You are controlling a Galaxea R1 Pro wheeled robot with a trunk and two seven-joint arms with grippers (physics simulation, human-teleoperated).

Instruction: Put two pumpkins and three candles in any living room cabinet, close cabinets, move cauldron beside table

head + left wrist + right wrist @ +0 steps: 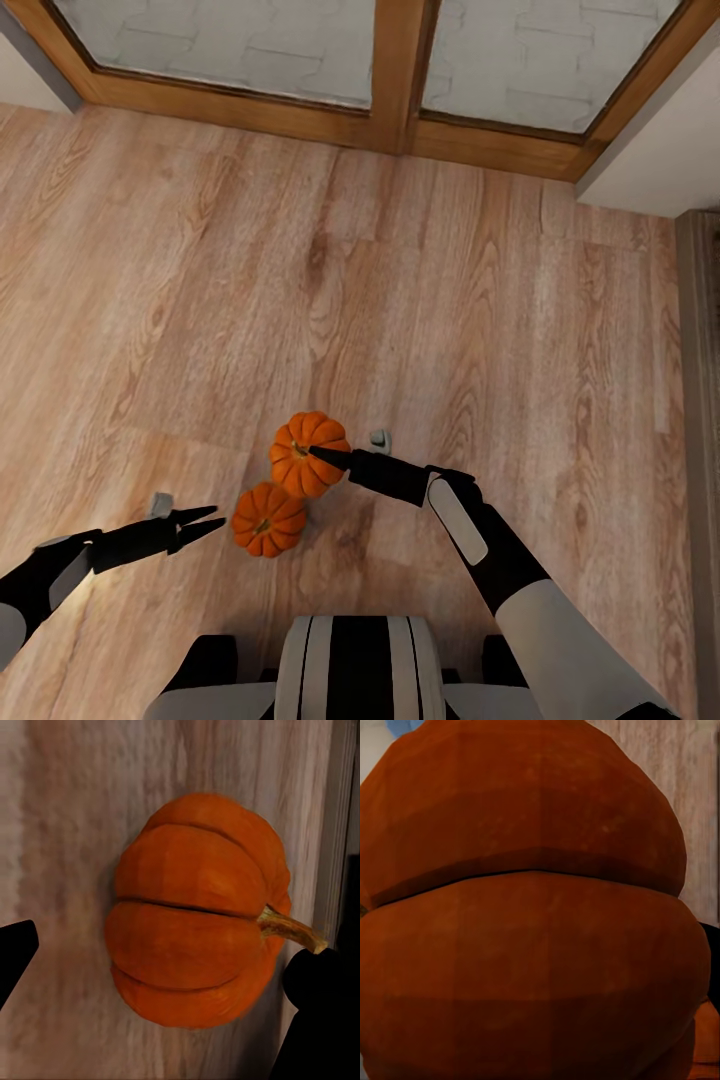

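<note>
Two small orange ribbed pumpkins lie close together on the light wood floor just ahead of my base. My right gripper (322,455) reaches over the farther pumpkin (305,455) and looks shut on it; this pumpkin (532,907) presses right up to the right wrist camera, with a dark finger (711,975) at its edge. The nearer pumpkin (268,518) rests on the floor. My left gripper (212,520) is open, its tips just short of it. In the left wrist view this pumpkin (195,915) lies between the fingers (15,952), stem sideways.
A wood-framed glass door (400,70) runs along the far edge of the floor. A pale wall corner (660,150) juts in at the right, with a dark strip (703,400) down the right edge. Open plank floor (200,300) lies all around.
</note>
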